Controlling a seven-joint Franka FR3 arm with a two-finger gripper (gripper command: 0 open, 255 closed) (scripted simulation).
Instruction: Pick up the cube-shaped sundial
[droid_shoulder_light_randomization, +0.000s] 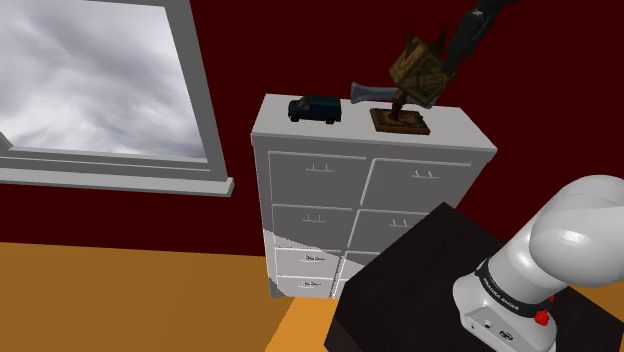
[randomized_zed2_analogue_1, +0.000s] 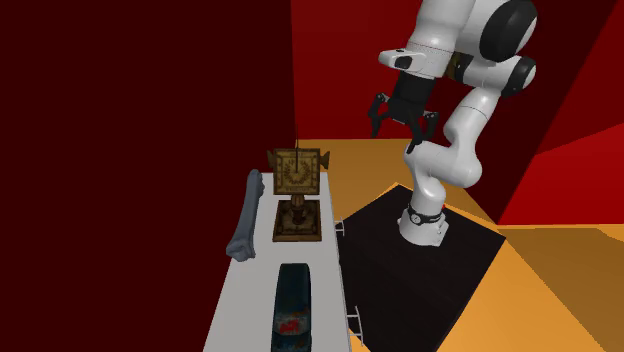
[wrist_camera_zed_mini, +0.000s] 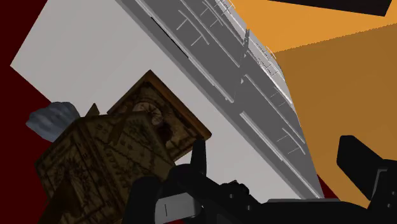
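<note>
**Hand open, sundial on the dresser and not grabbed**

The gripper (randomized_zed2_analogue_1: 403, 124) is wide open, with its two black fingers (wrist_camera_zed_mini: 198, 158) clearly spread apart and nothing between them. In the second exterior view it hangs in the air up and to the right of the sundial (randomized_zed2_analogue_1: 297, 172), with a clear gap between the two.

From the wrist camera the sundial sits off to the outside of one finger, close to it but not in the gap. I can't tell from that view whether they touch.

The sundial is a brownish patterned cube, tipped up on one corner on a little post, with a flat brown base (randomized_zed2_analogue_1: 297, 228) under it. It stands on top of a white dresser (randomized_zed2_analogue_1: 235, 305) that has rows of drawers down the front.

Also on the dresser top:
- A grey bone-shaped thing (randomized_zed2_analogue_1: 246, 215) lying flat just beside the sundial's base, on the second exterior view's left.
- A dark blue toy car (randomized_zed2_analogue_1: 292, 300) further along the top, well apart from the sundial.

The arm's black box stand (randomized_zed2_analogue_1: 385, 240) sits on an orange floor right by the dresser. In the shoulder view there's a big window (droid_shoulder_light_randomization: 90, 80) with grey clouds to the left, set in a dark red wall.
</note>
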